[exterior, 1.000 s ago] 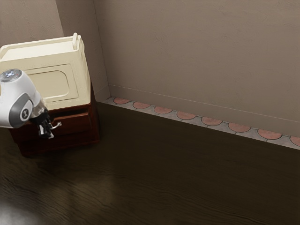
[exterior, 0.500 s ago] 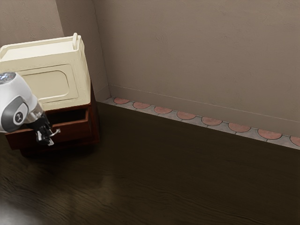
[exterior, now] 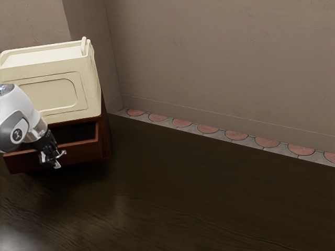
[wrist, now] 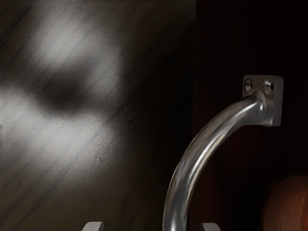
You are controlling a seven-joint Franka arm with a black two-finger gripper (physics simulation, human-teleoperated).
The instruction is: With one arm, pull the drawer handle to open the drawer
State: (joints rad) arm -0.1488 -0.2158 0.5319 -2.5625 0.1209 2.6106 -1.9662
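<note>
Between eight and nine o'clock in the exterior view, the claw (exterior: 51, 159) is hanging with its fingers apart, and the curved metal handle (wrist: 191, 159) is passing between them, reaching toward two o'clock from the claw. That bar is looking rigid, polished and probably slippery, so its outward bow is offering the surest hold, short of the screwed mount. Farther toward three o'clock, the reddish drawer (exterior: 84, 151) is standing partly open, probably carrying moderate weight and needing a straight, level pull.

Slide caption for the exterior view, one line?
Franka gripper at the metal handle of an open red-brown drawer, cream box above.
</note>
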